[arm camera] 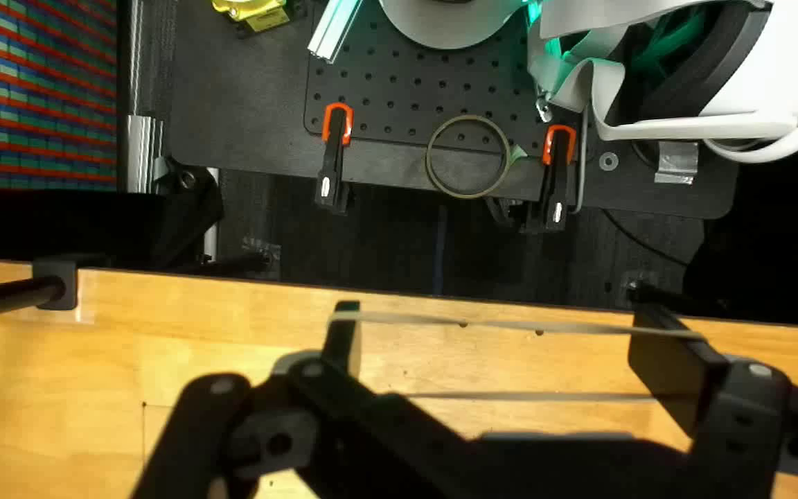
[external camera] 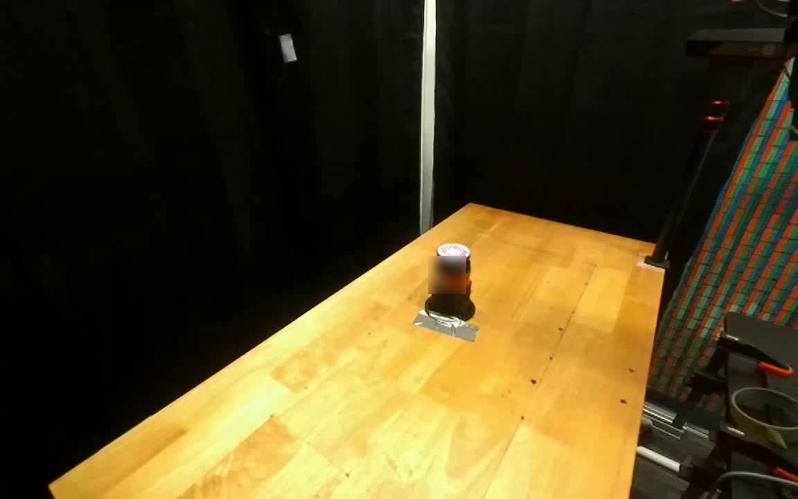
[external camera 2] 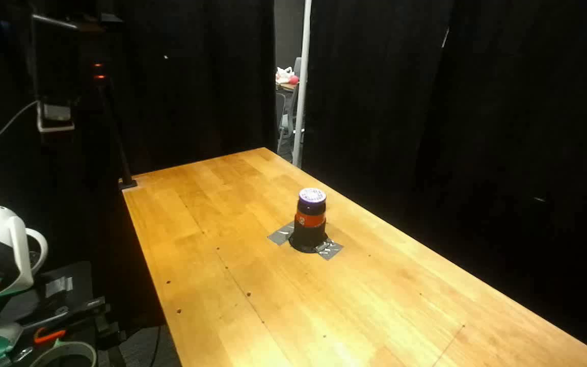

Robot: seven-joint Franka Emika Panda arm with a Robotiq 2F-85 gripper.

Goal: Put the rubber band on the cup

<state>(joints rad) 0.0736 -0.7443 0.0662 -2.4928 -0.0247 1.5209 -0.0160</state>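
The cup (external camera: 452,303) stands upright on the wooden table, dark with an orange-red band round its middle and a pale patterned top; it also shows in an exterior view (external camera 2: 310,220). Grey tape (external camera 2: 329,250) lies at its base. Part of the cup is blurred in an exterior view. In the wrist view, my gripper (arm camera: 506,339) is open wide. A thin pale rubber band (arm camera: 433,319) is stretched around its two fingers, with two strands crossing the gap. The cup is out of the wrist view. The gripper cannot be made out clearly in the exterior views.
The wooden table (external camera: 371,423) has a black pole (external camera 2: 124,153) clamped at one corner. Beyond its edge, a black side bench (arm camera: 246,104) carries orange-tipped clamps (arm camera: 333,149), a tape roll (arm camera: 433,156) and a white headset (arm camera: 780,76). Black curtains surround the table.
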